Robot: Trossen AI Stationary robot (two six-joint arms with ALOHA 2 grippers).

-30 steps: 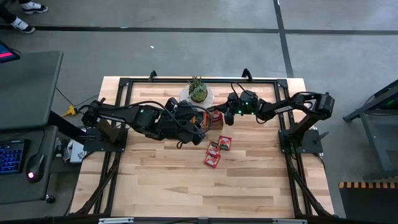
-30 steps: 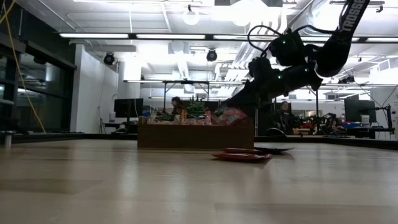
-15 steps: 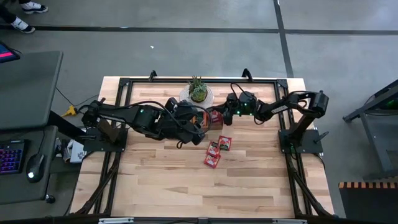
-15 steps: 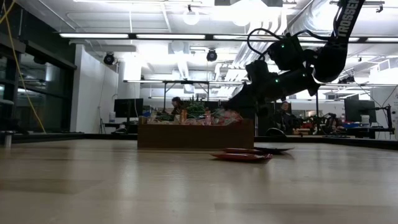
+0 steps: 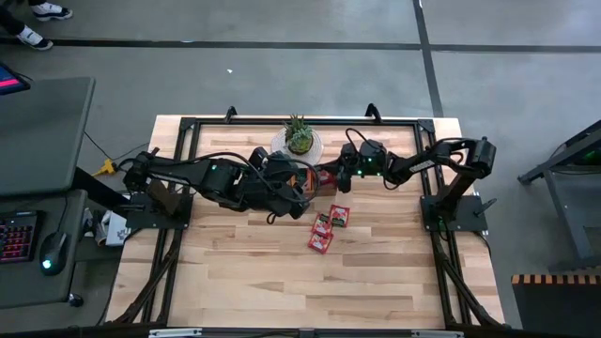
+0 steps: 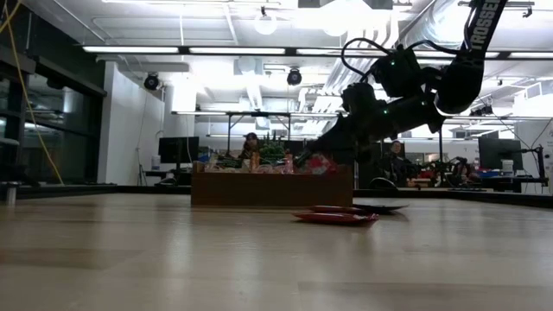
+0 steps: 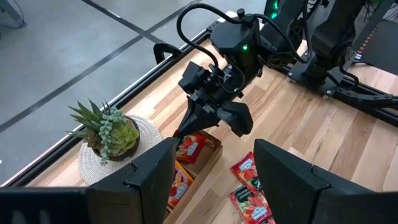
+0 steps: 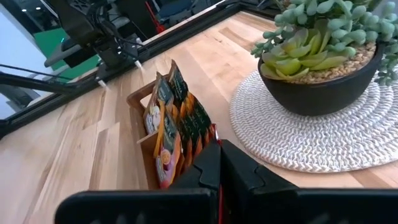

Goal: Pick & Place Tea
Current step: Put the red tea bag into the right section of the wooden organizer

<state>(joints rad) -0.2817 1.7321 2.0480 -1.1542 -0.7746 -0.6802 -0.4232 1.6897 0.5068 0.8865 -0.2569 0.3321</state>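
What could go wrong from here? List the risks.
1. The right hand is shut on a thin red tea packet right over the wooden tray; the tray already looks packed, so the packet may catch or knock others loose.
2. The potted plant sits close by and could get bumped.
3. The left hand hovers nearby, open; the arms could collide.

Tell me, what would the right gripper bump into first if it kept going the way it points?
Probably the tea sachets standing in the wooden tray: the shut right gripper points straight at them.
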